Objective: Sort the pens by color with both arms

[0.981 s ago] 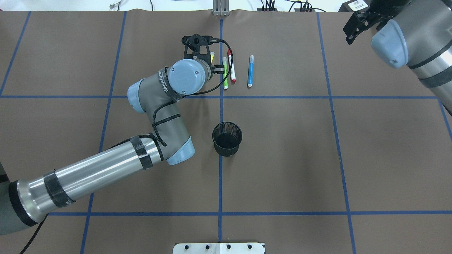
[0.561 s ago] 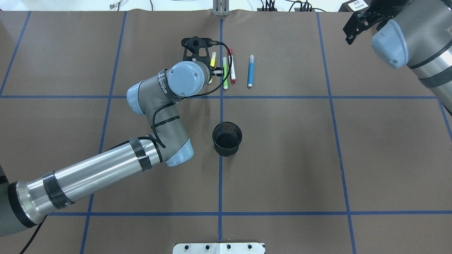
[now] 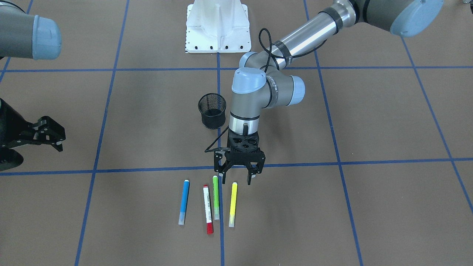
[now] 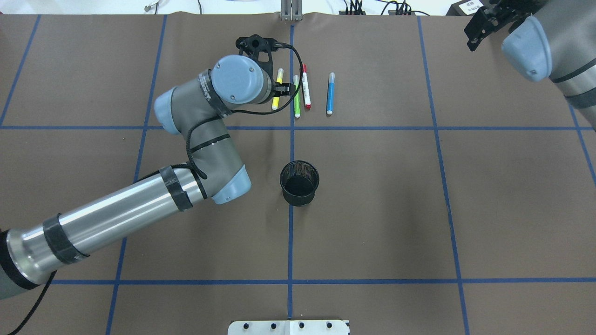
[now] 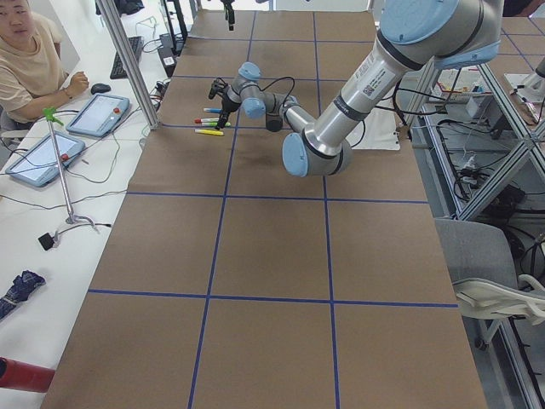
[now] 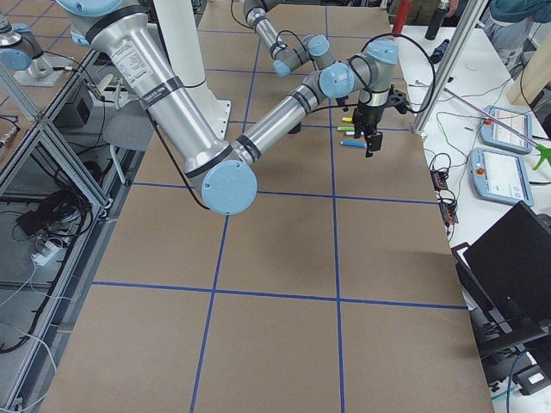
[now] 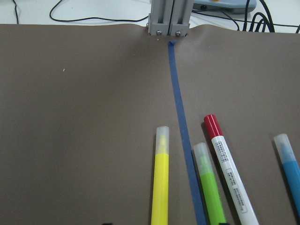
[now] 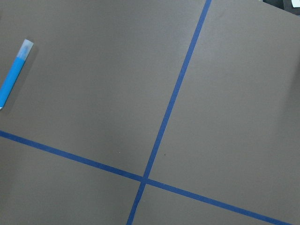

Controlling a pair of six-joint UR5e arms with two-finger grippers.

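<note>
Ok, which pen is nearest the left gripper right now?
The yellow pen, at the row's end farthest from the blue pen; its tip lies right by the open left gripper.

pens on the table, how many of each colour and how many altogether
blue pen: 1
white pen with red caps: 1
green pen: 1
yellow pen: 1
total: 4
</note>
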